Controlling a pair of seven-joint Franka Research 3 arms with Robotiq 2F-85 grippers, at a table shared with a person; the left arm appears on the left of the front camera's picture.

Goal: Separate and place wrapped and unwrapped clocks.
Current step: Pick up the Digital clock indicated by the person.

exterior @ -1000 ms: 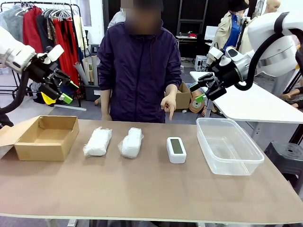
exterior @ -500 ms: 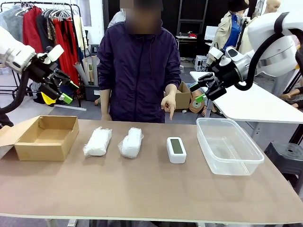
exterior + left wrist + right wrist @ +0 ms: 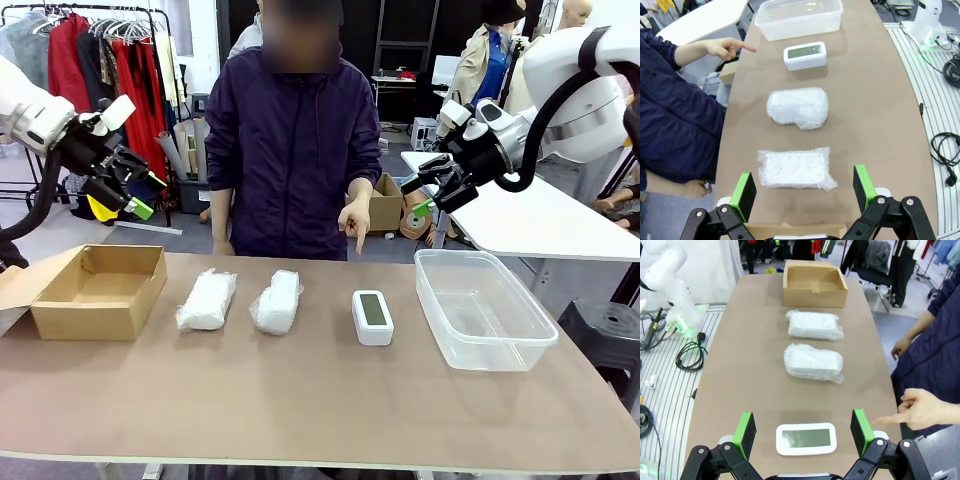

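Two wrapped clocks lie side by side mid-table: one bundle (image 3: 207, 300) (image 3: 795, 169) (image 3: 814, 324) nearer the cardboard box, the other (image 3: 277, 301) (image 3: 797, 107) (image 3: 813, 362) beside it. The bare white clock (image 3: 372, 315) (image 3: 805, 55) (image 3: 805, 438) with a grey-green screen lies to their right. A person's hand (image 3: 355, 221) (image 3: 725, 47) (image 3: 920, 410) points a finger down at the bare clock. My left gripper (image 3: 137, 192) (image 3: 803, 189) hovers open high above the box. High over the tub's far end, my right gripper (image 3: 418, 196) (image 3: 803, 431) is open too.
A brown cardboard box (image 3: 98, 291) (image 3: 814, 285) stands open at the table's left end. A clear plastic tub (image 3: 482, 307) (image 3: 799, 18) stands at the right end. The person stands at the far edge behind the clocks. The near half of the table is bare.
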